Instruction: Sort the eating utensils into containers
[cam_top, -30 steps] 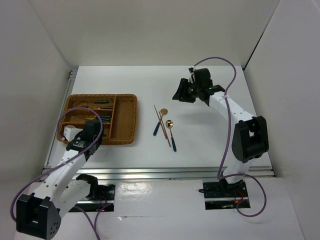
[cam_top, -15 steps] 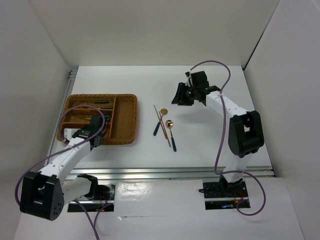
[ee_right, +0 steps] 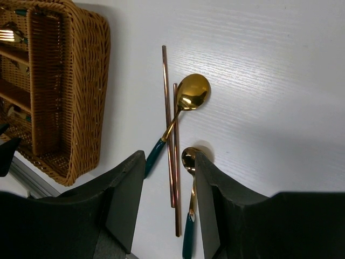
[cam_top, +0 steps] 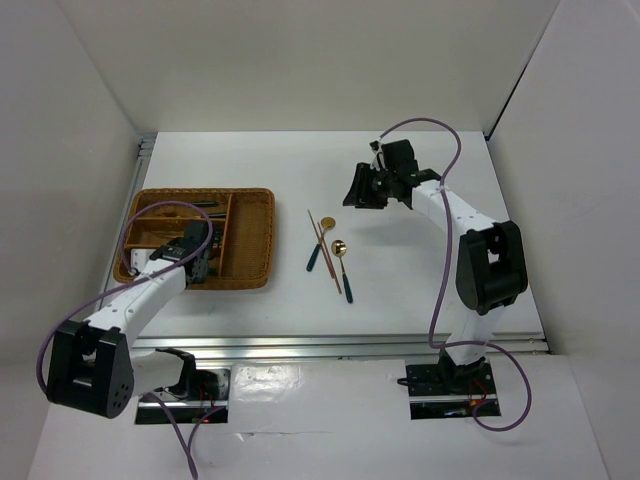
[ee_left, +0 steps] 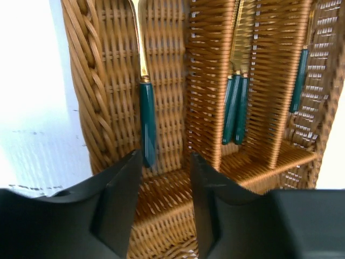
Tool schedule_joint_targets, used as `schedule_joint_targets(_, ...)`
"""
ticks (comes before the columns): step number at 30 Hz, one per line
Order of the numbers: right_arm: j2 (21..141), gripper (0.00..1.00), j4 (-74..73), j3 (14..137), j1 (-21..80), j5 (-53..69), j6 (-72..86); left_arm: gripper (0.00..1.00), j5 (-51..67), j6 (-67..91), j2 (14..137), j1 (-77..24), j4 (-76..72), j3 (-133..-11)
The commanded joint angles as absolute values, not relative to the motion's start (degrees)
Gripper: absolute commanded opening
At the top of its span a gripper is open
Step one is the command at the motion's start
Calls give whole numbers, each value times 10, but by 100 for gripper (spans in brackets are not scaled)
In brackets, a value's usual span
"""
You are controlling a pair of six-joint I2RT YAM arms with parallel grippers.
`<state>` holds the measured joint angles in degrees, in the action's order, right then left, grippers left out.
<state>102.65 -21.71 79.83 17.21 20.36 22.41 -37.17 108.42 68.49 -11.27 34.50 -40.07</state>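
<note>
The brown wicker tray (cam_top: 255,215) with its containers lies at the left of the table. My left gripper (cam_top: 198,258) hovers over its near part, open and empty (ee_left: 164,189). Just beyond its fingers (ee_left: 116,199) a teal-handled utensil (ee_left: 146,124) lies in the leftmost compartment. Two more handles (ee_left: 234,108) and another (ee_left: 299,81) lie in the compartments to the right. On the bare table lie two gold chopsticks (ee_right: 170,135), a large spoon (ee_right: 193,91) and a small spoon (ee_right: 188,162). My right gripper (cam_top: 358,190) hangs open (ee_right: 170,199) high above them, holding nothing.
The tray's woven rim (ee_right: 89,97) lies left of the loose utensils. White walls enclose the table on three sides. A metal rail (cam_top: 320,345) runs along the near edge, and purple cables (cam_top: 445,260) trail from both arms.
My left gripper has moved further in over the tray, and its jaws now stand apart. My right gripper has sunk slightly. The loose utensils have not moved.
</note>
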Motion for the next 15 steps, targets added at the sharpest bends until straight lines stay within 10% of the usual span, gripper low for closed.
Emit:
schedule_joint_targets(1,1027,49,-214,810,170,205,214,56,-379,1106,687,-109,381,-440)
schedule_joint_targets(15,1011,49,-214,786,176,229,203,77,-347,805,654,-104,271,-503)
